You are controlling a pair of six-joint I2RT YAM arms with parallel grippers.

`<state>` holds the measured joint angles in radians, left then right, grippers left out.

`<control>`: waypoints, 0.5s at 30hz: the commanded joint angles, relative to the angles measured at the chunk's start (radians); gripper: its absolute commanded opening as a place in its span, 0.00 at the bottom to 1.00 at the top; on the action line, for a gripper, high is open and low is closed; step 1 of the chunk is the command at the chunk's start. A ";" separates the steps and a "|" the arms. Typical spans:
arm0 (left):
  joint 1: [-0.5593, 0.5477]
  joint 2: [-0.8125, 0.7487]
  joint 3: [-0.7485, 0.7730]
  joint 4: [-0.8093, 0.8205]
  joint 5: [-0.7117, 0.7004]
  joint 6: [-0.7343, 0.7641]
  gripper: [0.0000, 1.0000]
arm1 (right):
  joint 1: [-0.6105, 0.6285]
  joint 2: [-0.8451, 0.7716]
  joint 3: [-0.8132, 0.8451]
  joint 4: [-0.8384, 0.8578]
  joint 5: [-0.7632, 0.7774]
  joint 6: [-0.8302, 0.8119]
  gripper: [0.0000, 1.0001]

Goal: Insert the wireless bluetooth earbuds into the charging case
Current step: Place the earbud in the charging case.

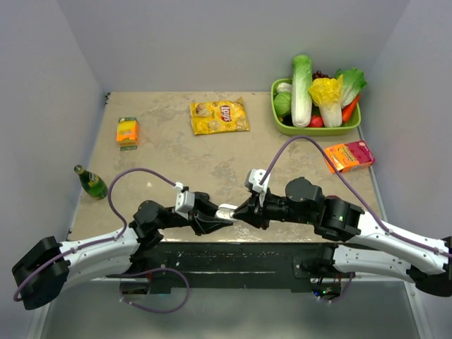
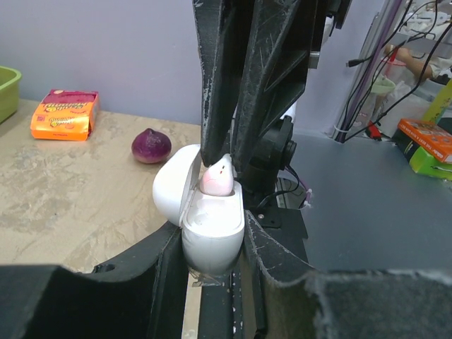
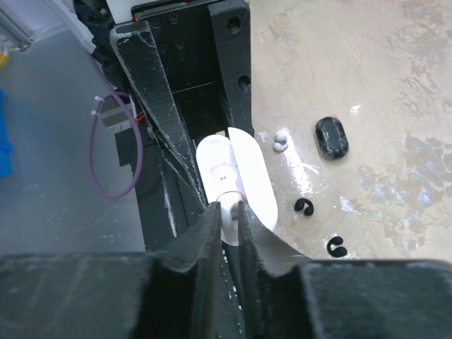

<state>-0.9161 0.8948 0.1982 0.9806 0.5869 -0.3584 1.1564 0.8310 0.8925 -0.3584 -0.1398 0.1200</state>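
Case (image 2: 212, 236), lid open, sat clamped in the left gripper (image 1: 215, 220) over the table's (image 1: 176, 155) near edge, mouth turned to meet the right gripper (image 3: 226, 219), whose tips pinched a whitish bud (image 2: 217, 178) at the opening, apparently seating it.

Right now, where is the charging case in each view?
Top external: charging case low centre, near the table's front edge.
Left wrist: centre, lid open, in left gripper.
Right wrist: centre, beyond right gripper's tips.
Shared landmark: right gripper's tips at the case, holding an earbud.
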 commanded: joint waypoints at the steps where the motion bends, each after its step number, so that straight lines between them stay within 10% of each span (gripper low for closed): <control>1: 0.005 -0.020 -0.008 0.087 -0.021 0.007 0.00 | 0.000 -0.015 0.003 0.052 0.045 0.026 0.21; 15: 0.005 -0.036 -0.016 0.067 -0.058 0.022 0.00 | 0.000 -0.021 0.006 0.084 0.072 0.036 0.32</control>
<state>-0.9161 0.8799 0.1974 0.9836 0.5411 -0.3565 1.1564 0.8242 0.8921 -0.3206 -0.0952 0.1467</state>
